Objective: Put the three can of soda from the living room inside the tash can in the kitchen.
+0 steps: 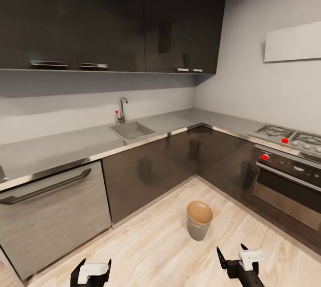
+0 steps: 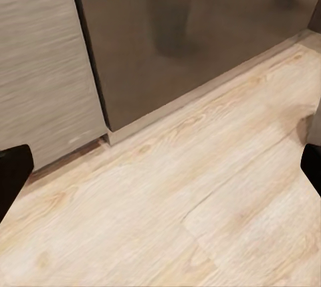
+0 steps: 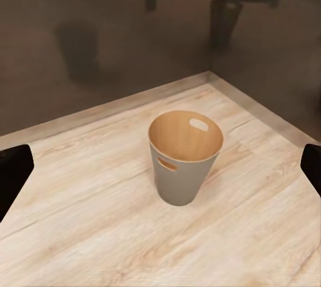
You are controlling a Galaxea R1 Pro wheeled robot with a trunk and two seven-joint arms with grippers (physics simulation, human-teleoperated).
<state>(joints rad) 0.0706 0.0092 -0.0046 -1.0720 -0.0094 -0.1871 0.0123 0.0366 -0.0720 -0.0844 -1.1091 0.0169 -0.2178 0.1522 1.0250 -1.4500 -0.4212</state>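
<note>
Two tools sit low ahead of me in the kitchen: the left tool (image 1: 91, 270) and the right tool (image 1: 233, 256), both with fingers spread and nothing between them. The tash can (image 1: 199, 220) stands upright on the wooden floor (image 1: 147, 251), ahead of the right tool and slightly toward the left tool, near the corner of the dark cabinets (image 1: 151, 171). Seen from the right wrist, the tash can (image 3: 184, 156) is centred between the fingers, its tan interior holding no can that I can see. I judge the soda cans remain uncollected. Recommended procedure: turn the base away from the sink bench (image 1: 53, 149), keep both arms tucked, and note the pail's position for the return.
</note>
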